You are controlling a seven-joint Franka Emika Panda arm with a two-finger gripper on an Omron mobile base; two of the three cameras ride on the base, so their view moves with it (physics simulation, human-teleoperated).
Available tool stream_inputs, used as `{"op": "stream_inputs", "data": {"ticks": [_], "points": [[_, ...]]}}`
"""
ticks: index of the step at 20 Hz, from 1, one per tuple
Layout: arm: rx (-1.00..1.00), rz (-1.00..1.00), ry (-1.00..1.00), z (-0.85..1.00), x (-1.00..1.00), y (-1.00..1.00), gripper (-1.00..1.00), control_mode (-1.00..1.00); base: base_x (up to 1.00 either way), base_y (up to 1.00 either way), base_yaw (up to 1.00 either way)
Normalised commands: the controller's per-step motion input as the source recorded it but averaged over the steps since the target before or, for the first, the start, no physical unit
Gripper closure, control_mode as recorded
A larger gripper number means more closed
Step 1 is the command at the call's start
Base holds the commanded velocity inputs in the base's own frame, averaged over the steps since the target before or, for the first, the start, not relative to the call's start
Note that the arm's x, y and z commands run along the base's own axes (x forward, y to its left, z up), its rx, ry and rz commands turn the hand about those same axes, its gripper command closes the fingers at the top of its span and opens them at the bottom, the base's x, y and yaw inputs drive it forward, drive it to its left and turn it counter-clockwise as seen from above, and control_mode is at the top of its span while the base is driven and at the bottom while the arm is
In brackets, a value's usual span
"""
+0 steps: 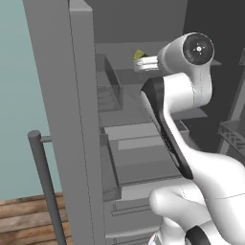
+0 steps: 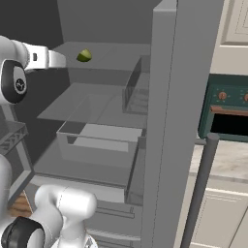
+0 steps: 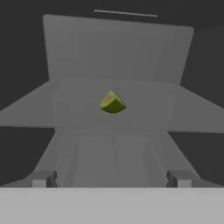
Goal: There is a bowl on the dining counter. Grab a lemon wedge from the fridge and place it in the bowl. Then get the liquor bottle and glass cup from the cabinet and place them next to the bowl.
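My arm reaches into the open fridge point(image 2: 164, 121), toward its top shelf point(image 2: 116, 51). The lemon wedge point(image 3: 112, 102), small and yellow-green, rests on that grey shelf ahead of me, apart from my gripper point(image 3: 111, 178). From the hand camera, my two fingertips point(image 3: 41, 178) stand wide apart at either side, with nothing between them, and the wedge sits centred beyond the gap. From the right base camera, a clear drawer bin point(image 2: 101, 140) lies on a lower shelf, and a dark green oven point(image 2: 227, 111) stands beside the fridge.
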Motion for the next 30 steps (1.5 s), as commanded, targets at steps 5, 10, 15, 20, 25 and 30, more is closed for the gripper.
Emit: {"op": "stream_inputs", "data": {"ticks": [5,10,15,20,25,30], "points": [[0.0,0.0,0.02,0.02,0.13,0.09,-1.0,-1.0,0.0,0.0,0.0],[0.0,0.0,0.08,0.0,0.26,0.0,-1.0,-1.0,0.0,0.0,0.0],[0.0,0.0,0.0,0.0,0.3,0.0,-1.0,-1.0,0.0,0.0,0.0],[0.0,0.0,0.0,0.01,0.18,-0.02,-1.0,-1.0,0.0,0.0,0.0],[0.0,0.0,0.0,0.0,0.27,-0.12,-1.0,-1.0,0.0,0.0,0.0],[0.03,0.0,0.01,0.0,0.43,-0.24,-1.0,-1.0,0.0,0.0,0.0]]}}
